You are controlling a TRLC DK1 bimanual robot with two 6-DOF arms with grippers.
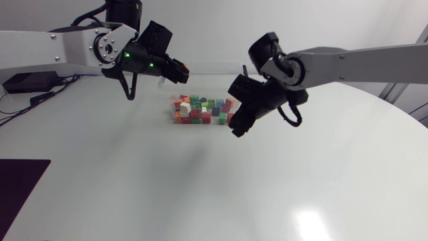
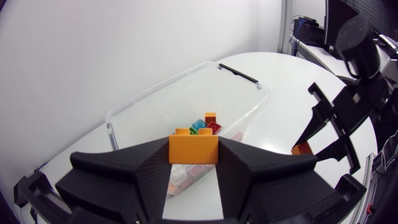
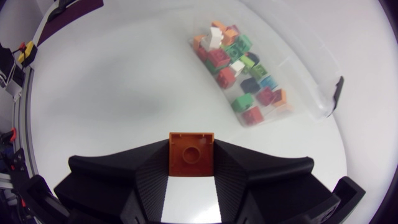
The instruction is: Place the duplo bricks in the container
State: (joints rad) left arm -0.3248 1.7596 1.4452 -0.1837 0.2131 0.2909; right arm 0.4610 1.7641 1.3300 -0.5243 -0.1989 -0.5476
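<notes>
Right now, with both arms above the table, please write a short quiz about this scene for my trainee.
1. True or false: the left gripper is shut on a light orange brick.
2. The loose bricks lie: A in the clear container; B in a blue bowl; C on a red tray.
3. What does the right gripper hold between its fingers?
Key: 1 true; 2 A; 3 a dark orange brick.
</notes>
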